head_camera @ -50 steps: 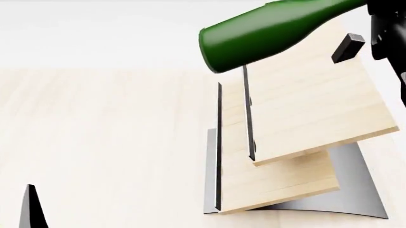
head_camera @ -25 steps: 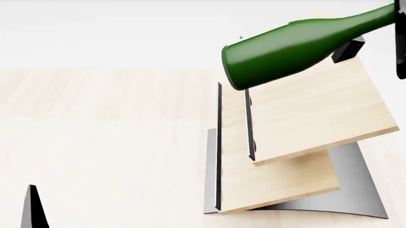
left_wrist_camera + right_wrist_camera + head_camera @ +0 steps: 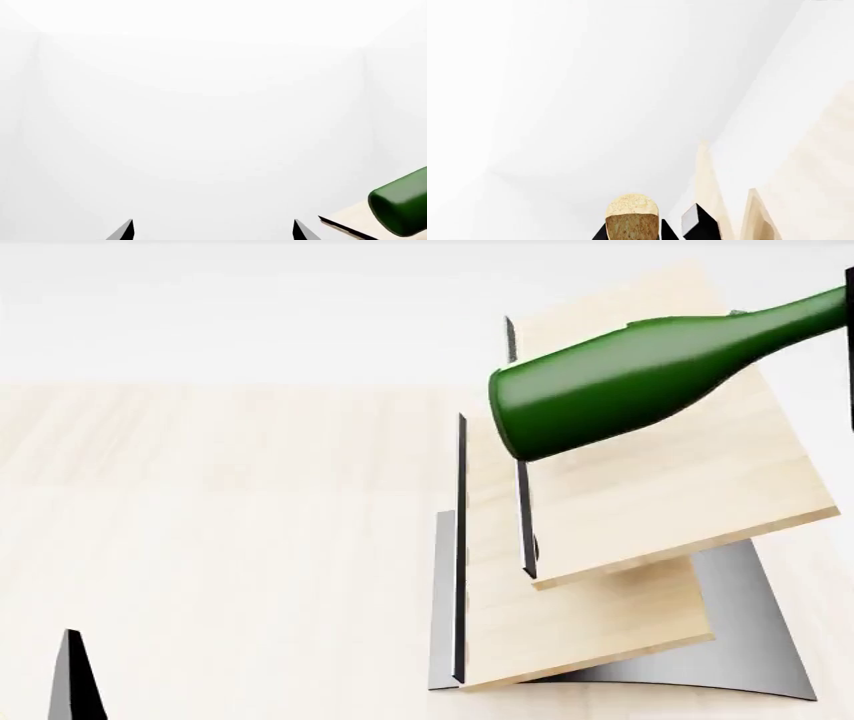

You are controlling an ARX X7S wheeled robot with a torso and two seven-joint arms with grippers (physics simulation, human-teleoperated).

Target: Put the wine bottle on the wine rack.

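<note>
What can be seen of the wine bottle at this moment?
The wine bottle is glossy dark green, glass-like, lying near horizontal over the wine rack's upper board, base end toward the board's dark-edged side, neck running off the head view's right edge. Whether it rests on the board cannot be told. No label shows. The right wrist view shows its tan cork top between the right claw's dark fingers. The left wrist view catches only its rounded base.

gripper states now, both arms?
Left gripper: open, holding nothing.
Right gripper: shut on the wine bottle at its corked neck, above the wine rack.
</note>
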